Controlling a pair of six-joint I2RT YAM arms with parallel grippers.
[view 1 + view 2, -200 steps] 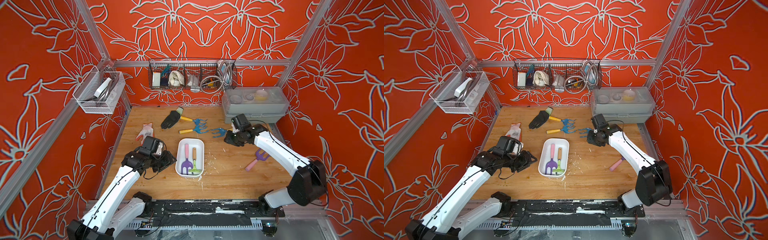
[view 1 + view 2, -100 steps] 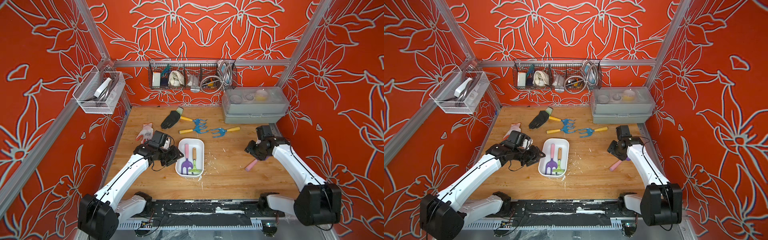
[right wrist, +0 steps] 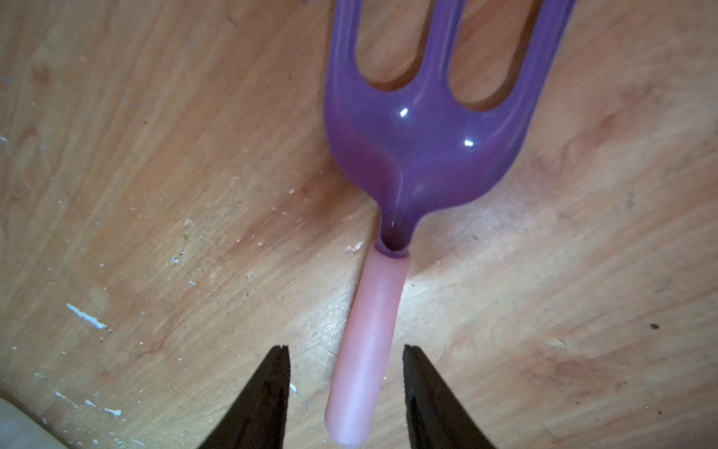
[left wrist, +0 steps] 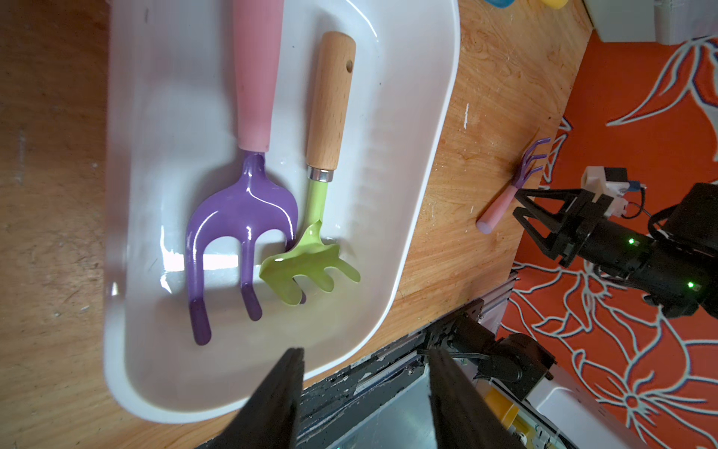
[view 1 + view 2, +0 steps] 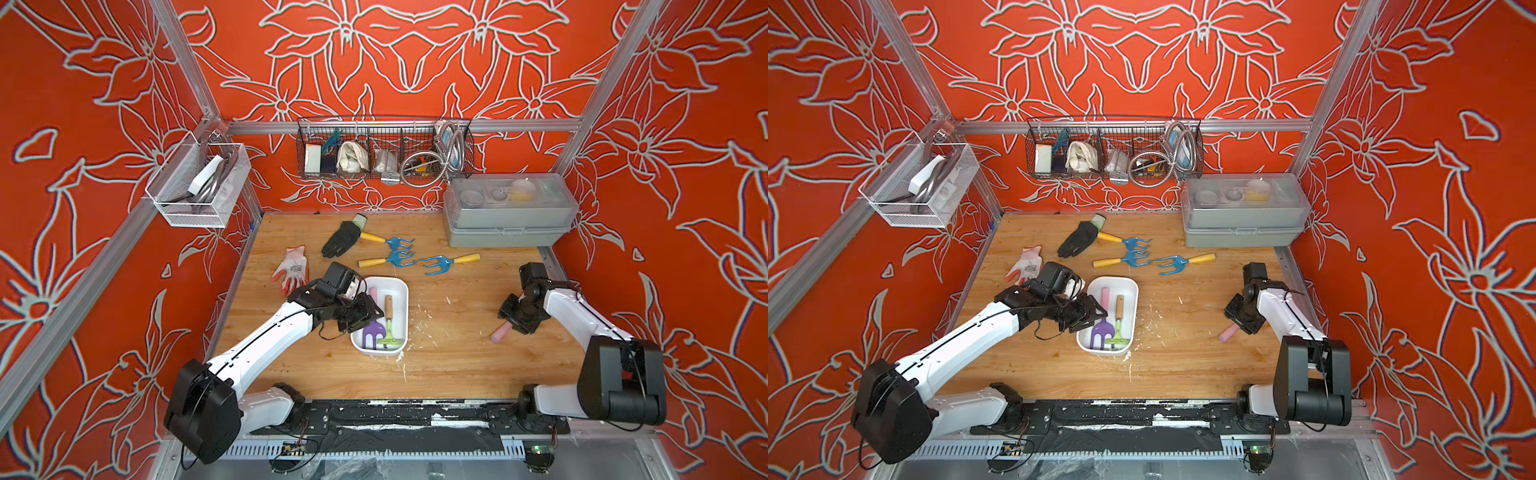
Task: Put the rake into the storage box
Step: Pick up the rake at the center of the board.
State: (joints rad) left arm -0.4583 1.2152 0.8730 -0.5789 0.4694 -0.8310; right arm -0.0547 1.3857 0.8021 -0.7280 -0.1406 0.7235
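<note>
The storage box [image 5: 400, 297] [image 5: 1130, 291] [image 4: 419, 128], a shallow white tub, sits mid-table. It holds a purple fork with a pink handle [image 4: 241, 210] and a green rake with a wooden handle [image 4: 311, 264]. My left gripper [image 5: 372, 309] [image 5: 1098, 311] [image 4: 365, 352] hovers open over the box's left rim, holding nothing. Another purple rake with a pink handle [image 5: 500, 332] [image 5: 1228, 332] [image 3: 369, 342] lies on the wood at front right. My right gripper [image 5: 509, 318] [image 5: 1235, 316] [image 3: 344, 346] stands open just above that handle. Its fingers are on either side and clear of it.
Three blue rakes with yellow handles [image 5: 390, 259] lie behind the box. Beside them are a black glove [image 5: 343, 239] and a white-and-orange glove [image 5: 293, 268]. A grey case with a clear lid [image 5: 507, 216] fills the back right corner. Wire baskets [image 5: 384, 153] [image 5: 195, 187] hang on the walls.
My right arm swung from the blue rakes at the back to the pink-handled rake at front right. My left gripper moved right, over the box's left rim.
</note>
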